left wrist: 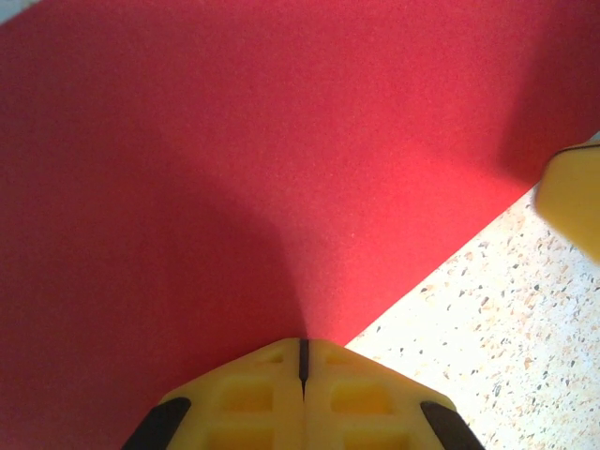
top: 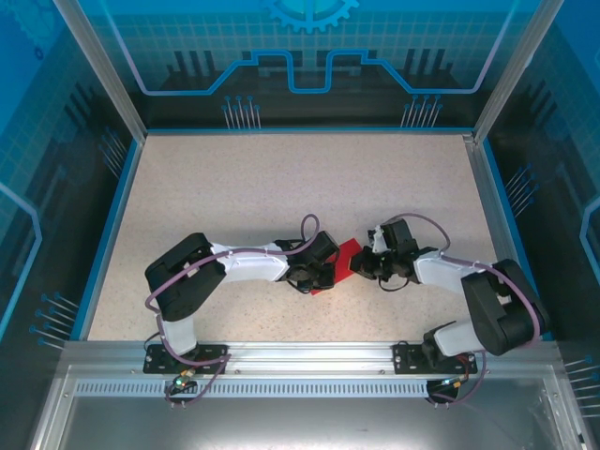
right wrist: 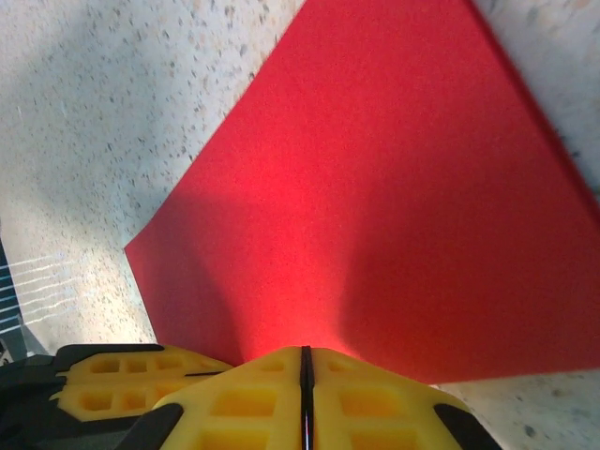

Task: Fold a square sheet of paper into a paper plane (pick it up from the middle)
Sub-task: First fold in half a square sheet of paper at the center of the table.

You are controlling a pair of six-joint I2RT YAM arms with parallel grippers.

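Square sheet of paper (top: 348,255), bright red, lying near the middle of the counter (top: 262,187), between the two arms that meet over it. The left gripper (top: 328,272) comes in from the left side of the sheet and the right gripper (top: 364,267) from the right, so that from above the red shows as a small patch between them. In the left wrist view the left gripper (left wrist: 302,361) has its yellow fingers (left wrist: 253,394) pressed together at the paper's near edge, apparently pinching it; the red surface runs smooth and unmarked away from them, with speckled counter showing to the right. In the right wrist view the right gripper (right wrist: 305,361) likewise has its fingers (right wrist: 366,403) pressed together on the near edge, and the sheet spreads out ahead as a plain, straight-edged shape with one sharp corner to the left. No crease, pointed nose or wing is visible in any view, though whether the sheet is already doubled over cannot be told. By this evidence the task is at an early stage: the paper is gripped at two sides, and the folds that make a plane appear to lie ahead.
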